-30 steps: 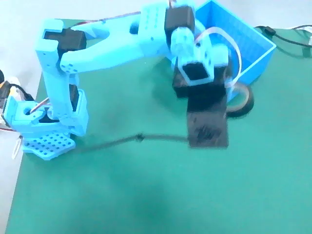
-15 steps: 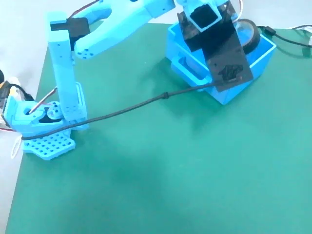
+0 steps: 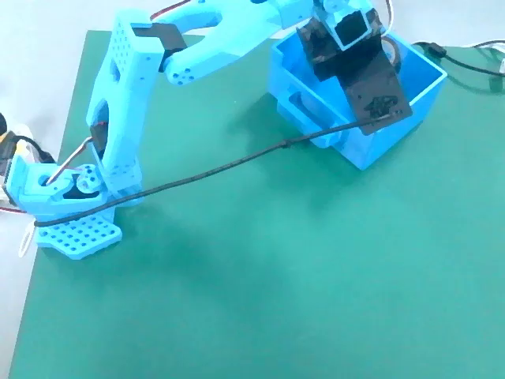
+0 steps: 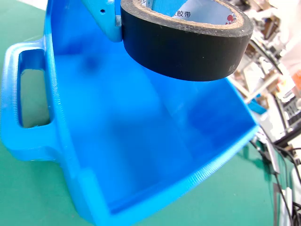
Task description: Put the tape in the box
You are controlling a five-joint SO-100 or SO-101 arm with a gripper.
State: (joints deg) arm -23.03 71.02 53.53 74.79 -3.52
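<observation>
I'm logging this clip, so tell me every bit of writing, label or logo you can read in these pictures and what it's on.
"胶带": printed on the pale inner core of the tape in the wrist view; a character before it is cut off by the roll's edge.
A small red mark on the same core: too small to read.
A dark pattern on the black plate above the box in the fixed view: too blurred to read.

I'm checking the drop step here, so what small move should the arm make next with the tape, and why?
Probably open the gripper and let go. In the wrist view the tape is held above the box interior, with bare blue floor beneath it, and the fixed view shows the arm's end over the box. A slight lowering first might soften the drop, though the height is hard to judge.
</observation>
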